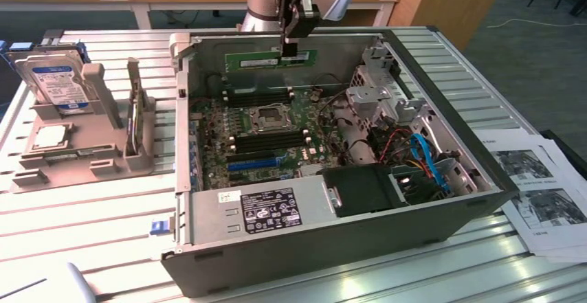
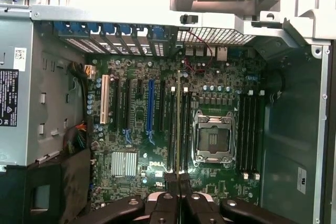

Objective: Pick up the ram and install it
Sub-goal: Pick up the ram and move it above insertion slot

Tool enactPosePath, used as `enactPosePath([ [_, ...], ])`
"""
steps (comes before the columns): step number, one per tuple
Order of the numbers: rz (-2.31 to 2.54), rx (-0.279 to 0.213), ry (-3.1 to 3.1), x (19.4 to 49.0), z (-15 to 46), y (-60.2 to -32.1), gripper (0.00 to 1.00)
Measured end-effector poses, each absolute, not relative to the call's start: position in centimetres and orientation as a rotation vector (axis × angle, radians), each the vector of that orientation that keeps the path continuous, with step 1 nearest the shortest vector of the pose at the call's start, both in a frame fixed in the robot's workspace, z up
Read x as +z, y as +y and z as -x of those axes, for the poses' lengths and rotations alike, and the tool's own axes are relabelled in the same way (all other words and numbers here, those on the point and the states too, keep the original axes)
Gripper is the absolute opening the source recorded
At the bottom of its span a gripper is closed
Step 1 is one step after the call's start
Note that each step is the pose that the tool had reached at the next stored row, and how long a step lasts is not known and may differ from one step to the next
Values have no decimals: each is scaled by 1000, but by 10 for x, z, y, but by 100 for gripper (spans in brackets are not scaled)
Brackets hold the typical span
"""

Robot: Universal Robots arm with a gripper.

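Observation:
The ram (image 1: pixel 266 60) is a thin green stick held level in the air over the far side of the open computer case (image 1: pixel 477 207). My gripper (image 1: pixel 296 54) is shut on its upper edge, toward the end at the exterior view's right. In the wrist view the ram (image 2: pixel 178 124) shows edge-on as a thin line running out from my gripper (image 2: pixel 178 179), above the motherboard (image 2: pixel 136 129). It hangs over the black memory slots (image 2: pixel 170 124) beside the CPU socket (image 2: pixel 214 140). More slots (image 2: pixel 249 129) lie on the socket's other side.
A hard drive (image 1: pixel 57 83) with a blue-white label stands in a grey holder (image 1: pixel 82 159) at the exterior view's left. Inside the case sit a power supply (image 1: pixel 266 210), a metal drive cage (image 1: pixel 381 86) and loose cables (image 1: pixel 427 155). Printed sheets (image 1: pixel 541 186) lie at the right.

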State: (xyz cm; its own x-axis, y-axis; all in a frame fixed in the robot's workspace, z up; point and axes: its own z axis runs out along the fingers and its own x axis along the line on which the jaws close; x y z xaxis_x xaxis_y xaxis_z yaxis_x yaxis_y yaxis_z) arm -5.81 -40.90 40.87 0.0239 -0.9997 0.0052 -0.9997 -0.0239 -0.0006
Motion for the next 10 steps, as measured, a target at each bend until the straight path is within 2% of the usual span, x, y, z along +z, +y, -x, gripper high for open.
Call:
enactPosePath([
  [10, -2246, 7, -2193, 403, 58, -409, 11],
])
